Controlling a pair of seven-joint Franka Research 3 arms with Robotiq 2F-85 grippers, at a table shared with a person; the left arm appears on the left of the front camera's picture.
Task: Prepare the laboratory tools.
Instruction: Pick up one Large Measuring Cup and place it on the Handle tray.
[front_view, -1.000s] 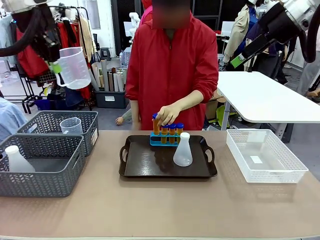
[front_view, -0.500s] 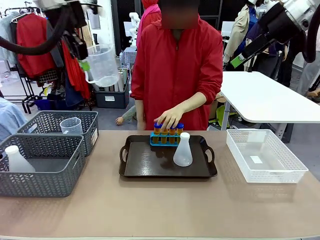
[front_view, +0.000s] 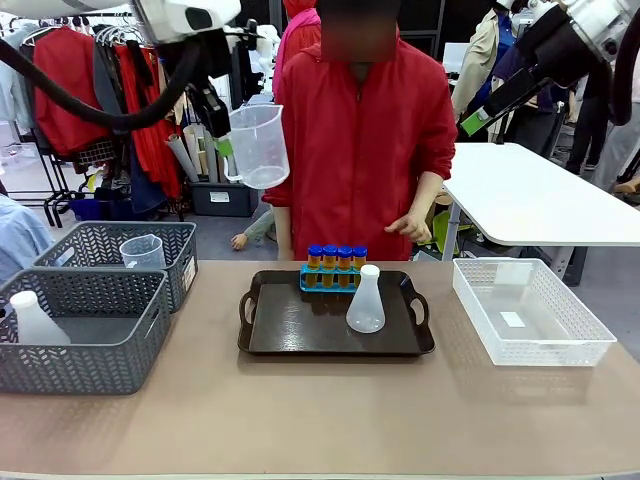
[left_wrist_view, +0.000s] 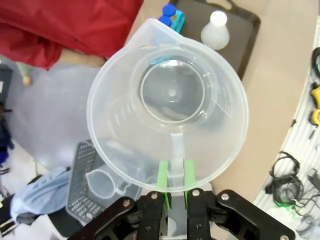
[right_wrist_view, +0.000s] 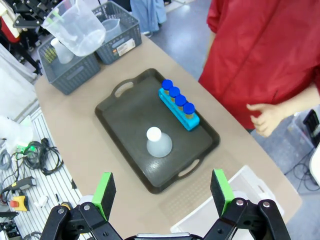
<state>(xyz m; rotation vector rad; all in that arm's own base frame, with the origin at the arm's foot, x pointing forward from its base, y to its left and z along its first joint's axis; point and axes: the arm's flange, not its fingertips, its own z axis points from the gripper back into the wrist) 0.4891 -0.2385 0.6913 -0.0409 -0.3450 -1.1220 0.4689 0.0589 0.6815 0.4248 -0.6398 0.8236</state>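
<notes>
My left gripper (front_view: 224, 148) is shut on the handle of a clear measuring beaker (front_view: 258, 146), held high in the air above the left end of the black tray (front_view: 300, 338). In the left wrist view I look down into the beaker (left_wrist_view: 167, 100), with my green pads (left_wrist_view: 162, 177) clamped on its handle. On the tray stand a blue tube rack (front_view: 334, 281) with several blue-capped orange tubes (front_view: 336, 257) and a white conical flask (front_view: 366, 302). My right gripper (right_wrist_view: 163, 190) hangs open high to the right of the tray (right_wrist_view: 127, 112), rack (right_wrist_view: 179, 110) and flask (right_wrist_view: 159, 143).
The person in red stands behind the tray, one hand (front_view: 410, 227) raised off the table. Two grey baskets (front_view: 85, 335) sit at the left, one with another flask (front_view: 30, 318), one with a beaker (front_view: 143, 252). A white mesh bin (front_view: 530, 312) stands at the right.
My left arm has carried the beaker from the far left rightward, toward the tray. The person's hand has let go of the tubes and drawn back to the right.
</notes>
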